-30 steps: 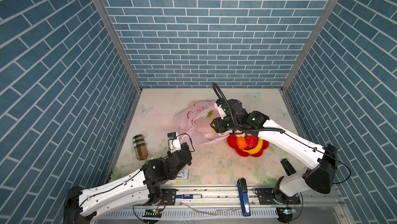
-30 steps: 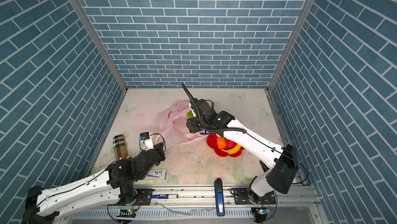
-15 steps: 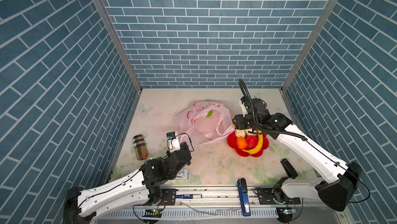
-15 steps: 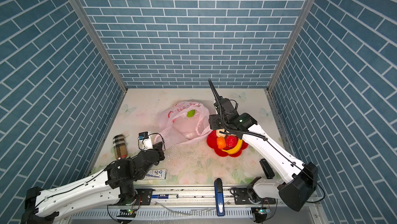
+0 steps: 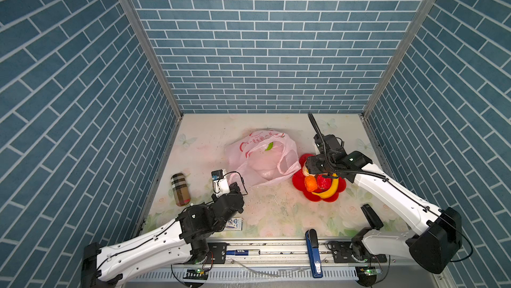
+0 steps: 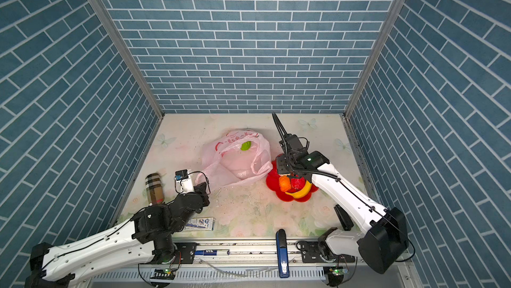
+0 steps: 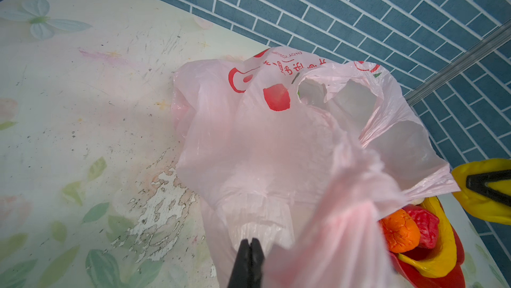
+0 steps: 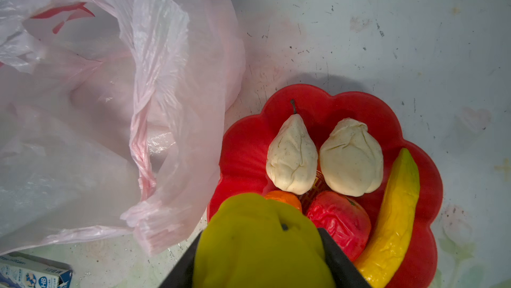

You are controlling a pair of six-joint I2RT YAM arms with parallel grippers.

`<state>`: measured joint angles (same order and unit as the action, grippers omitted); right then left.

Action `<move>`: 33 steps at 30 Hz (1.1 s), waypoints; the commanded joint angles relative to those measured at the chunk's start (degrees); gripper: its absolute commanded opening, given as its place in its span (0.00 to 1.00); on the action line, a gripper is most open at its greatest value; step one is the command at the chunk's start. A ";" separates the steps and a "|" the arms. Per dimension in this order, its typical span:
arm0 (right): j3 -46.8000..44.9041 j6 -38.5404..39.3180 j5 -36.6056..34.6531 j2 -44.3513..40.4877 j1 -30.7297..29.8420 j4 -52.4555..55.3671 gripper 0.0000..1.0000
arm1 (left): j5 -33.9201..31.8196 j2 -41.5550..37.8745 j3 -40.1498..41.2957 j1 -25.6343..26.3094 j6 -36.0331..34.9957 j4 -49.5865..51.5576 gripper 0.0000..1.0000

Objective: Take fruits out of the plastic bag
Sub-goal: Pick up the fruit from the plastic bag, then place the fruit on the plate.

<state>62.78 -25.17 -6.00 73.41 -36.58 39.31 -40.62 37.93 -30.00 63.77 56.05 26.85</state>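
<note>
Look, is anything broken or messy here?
Yes. The print on the table is peeling into white patches beside the bag. The red fruit on the plate looks crumpled and dented.

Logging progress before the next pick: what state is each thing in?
Plastic bag: mouth open, slumped on the table.
Left hand: shut on the bag's edge.
Right hand: shut on the yellow lumpy fruit, above the red plate.
Green fruit: inside the bag.
Red plate: holds banana, orange, red fruit, two beige pears.
</note>
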 commanded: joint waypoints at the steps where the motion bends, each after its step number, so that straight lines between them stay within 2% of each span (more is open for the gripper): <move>1: -2.32 0.08 -0.20 1.16 0.28 -1.90 0.54 | -1.48 -0.58 -1.62 0.30 0.13 2.36 0.00; 33: -6.18 0.30 5.59 14.25 0.04 -9.69 0.55 | -1.73 -2.84 -0.82 0.30 0.86 3.82 0.00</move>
<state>58.22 -25.17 -1.02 86.80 -36.53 29.93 -41.32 35.27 -30.50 63.77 56.77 29.39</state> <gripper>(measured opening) 0.571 0.046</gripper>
